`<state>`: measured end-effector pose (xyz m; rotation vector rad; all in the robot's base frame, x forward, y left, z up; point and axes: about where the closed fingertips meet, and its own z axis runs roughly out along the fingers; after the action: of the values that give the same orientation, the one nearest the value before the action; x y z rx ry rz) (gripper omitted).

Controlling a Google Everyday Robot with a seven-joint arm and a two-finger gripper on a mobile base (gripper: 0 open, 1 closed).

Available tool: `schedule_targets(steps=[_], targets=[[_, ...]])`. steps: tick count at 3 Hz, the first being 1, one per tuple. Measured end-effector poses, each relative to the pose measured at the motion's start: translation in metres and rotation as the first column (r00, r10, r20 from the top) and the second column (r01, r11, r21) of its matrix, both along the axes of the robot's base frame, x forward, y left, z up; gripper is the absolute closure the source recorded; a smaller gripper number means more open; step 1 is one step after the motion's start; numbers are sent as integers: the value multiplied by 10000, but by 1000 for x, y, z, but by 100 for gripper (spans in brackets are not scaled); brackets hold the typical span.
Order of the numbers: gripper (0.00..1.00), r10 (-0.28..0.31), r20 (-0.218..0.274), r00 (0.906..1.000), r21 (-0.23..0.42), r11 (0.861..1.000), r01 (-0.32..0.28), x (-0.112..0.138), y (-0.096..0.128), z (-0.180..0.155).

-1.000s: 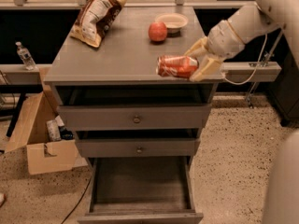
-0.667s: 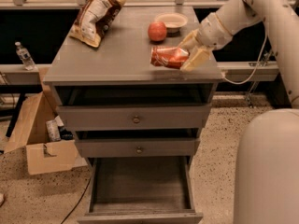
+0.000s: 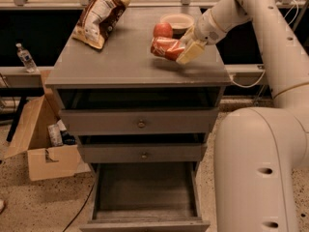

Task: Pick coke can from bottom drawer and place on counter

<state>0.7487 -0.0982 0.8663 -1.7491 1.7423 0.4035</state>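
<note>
The coke can (image 3: 165, 48) is red-orange and lies on its side in my gripper (image 3: 186, 46), just above the right part of the grey counter (image 3: 120, 57). The gripper's cream fingers (image 3: 191, 52) are opening at the can's right end. My white arm reaches in from the upper right. The bottom drawer (image 3: 145, 192) is pulled open below, and its dark inside holds nothing I can see.
A round red apple (image 3: 163, 30) and a shallow white bowl (image 3: 176, 21) sit just behind the can. A brown chip bag (image 3: 99, 16) lies at the counter's back left. An open cardboard box (image 3: 41, 141) stands on the floor at the left. A water bottle (image 3: 24, 57) stands on a ledge.
The gripper has carried the can leftward and farther in over the counter, from past the right front corner to near the apple. The camera has not moved.
</note>
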Motion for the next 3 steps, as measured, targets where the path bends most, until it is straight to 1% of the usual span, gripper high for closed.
schedule_targets(steps=[1, 2, 3], targets=[[50, -158, -241, 9996, 232, 9996, 164, 11, 9, -8], [28, -61, -252, 9997, 353, 9994, 70, 14, 15, -10], [4, 55, -85, 9999, 415, 9991, -51, 13, 16, 1]])
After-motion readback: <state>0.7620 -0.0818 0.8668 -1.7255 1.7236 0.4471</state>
